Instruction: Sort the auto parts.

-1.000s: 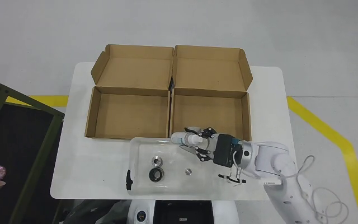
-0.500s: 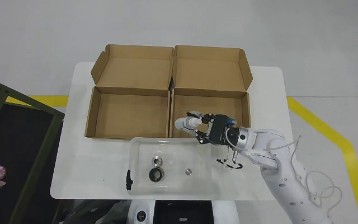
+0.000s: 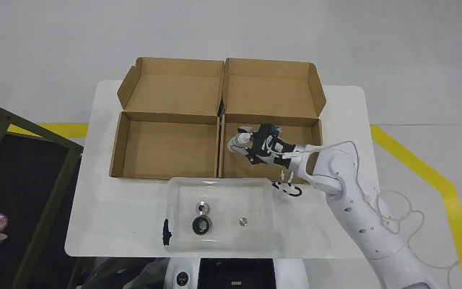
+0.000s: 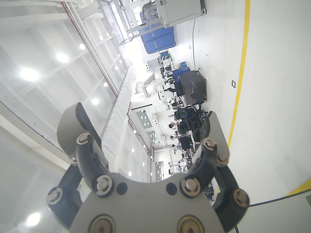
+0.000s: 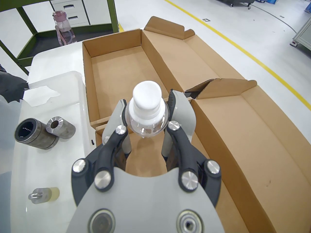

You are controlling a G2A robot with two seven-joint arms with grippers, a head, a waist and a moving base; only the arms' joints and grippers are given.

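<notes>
One part is held: the right gripper (image 5: 147,109) is clamped on a clear bulb with a white cap (image 5: 147,96). Its fingers (image 5: 182,112) are pressed on both sides of the glass body, and the cap is pointed up and back toward the wrist. The bulb is held above the right cardboard box (image 3: 307,148), over its left part, near the wall next to the left cardboard box (image 3: 166,150). Both boxes are open, lids folded back. The left gripper (image 4: 145,116) is spread wide, nothing is held in it, and it is aimed out at the hall. White marks are carried on the blue cabinets (image 4: 158,37) there, too small to be read. Three parts lie in the clear tray (image 3: 216,182) in front of the boxes: a dark sleeve (image 5: 36,134) just beside a grey metal bush (image 5: 60,127), and a small pin (image 5: 43,195) set apart from them
</notes>
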